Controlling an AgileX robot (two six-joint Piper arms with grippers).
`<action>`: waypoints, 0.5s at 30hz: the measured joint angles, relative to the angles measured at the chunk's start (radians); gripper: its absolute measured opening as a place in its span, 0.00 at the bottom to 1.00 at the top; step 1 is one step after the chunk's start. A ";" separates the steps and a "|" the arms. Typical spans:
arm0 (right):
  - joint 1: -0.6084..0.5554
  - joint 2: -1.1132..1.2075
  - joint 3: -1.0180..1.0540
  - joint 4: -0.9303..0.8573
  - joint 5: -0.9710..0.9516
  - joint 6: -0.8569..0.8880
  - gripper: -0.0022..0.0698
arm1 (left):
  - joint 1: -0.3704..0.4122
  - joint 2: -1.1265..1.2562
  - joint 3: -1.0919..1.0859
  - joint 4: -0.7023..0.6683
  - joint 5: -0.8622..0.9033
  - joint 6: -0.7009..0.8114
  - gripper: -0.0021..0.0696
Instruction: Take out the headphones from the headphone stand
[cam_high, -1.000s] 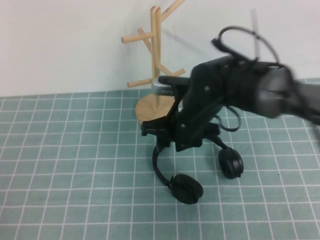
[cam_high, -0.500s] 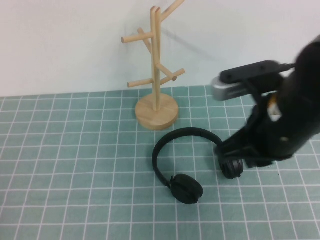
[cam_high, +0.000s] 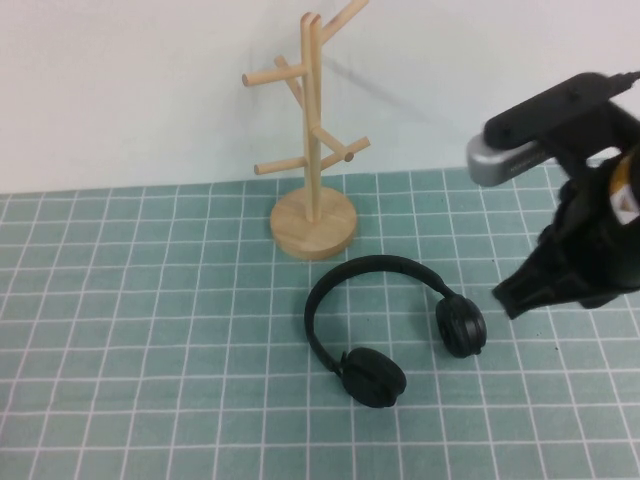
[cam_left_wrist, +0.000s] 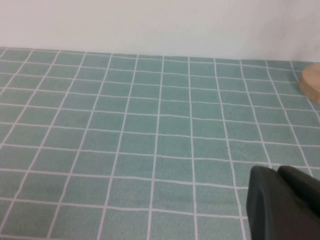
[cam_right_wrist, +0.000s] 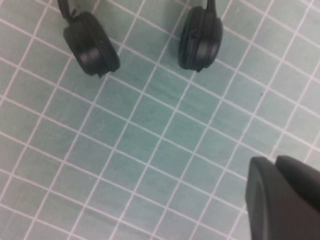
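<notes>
The black headphones (cam_high: 345, 278) lie flat on the green grid mat, in front of the light wooden headphone stand (cam_high: 314, 160), apart from it. Their two ear cups also show in the right wrist view (cam_right_wrist: 200, 37). The stand's pegs are bare. My right gripper (cam_high: 518, 296) hovers to the right of the headphones, a little clear of the right ear cup (cam_high: 460, 325); in the right wrist view it (cam_right_wrist: 275, 162) is shut and empty. My left gripper (cam_left_wrist: 276, 171) is shut and empty over bare mat, out of the high view, with the stand's base (cam_left_wrist: 311, 82) off to one side.
A pale wall stands right behind the stand. The green mat (cam_high: 120, 300) stretches open to the left and front of the headphones. The right arm's body (cam_high: 590, 220) fills the right edge of the high view.
My right gripper let go of the headphones, which now lie on the mat, and drew away to the right. The headphones and stand have stayed still since.
</notes>
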 joint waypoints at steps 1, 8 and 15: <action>-0.008 -0.016 0.005 0.000 0.000 -0.009 0.02 | 0.000 0.000 0.000 0.000 0.000 0.000 0.02; -0.172 -0.319 0.279 0.026 -0.358 -0.135 0.02 | 0.000 0.000 0.000 0.000 0.000 0.000 0.02; -0.458 -0.715 0.764 0.040 -0.781 -0.164 0.02 | 0.000 0.000 0.000 0.000 0.000 0.000 0.02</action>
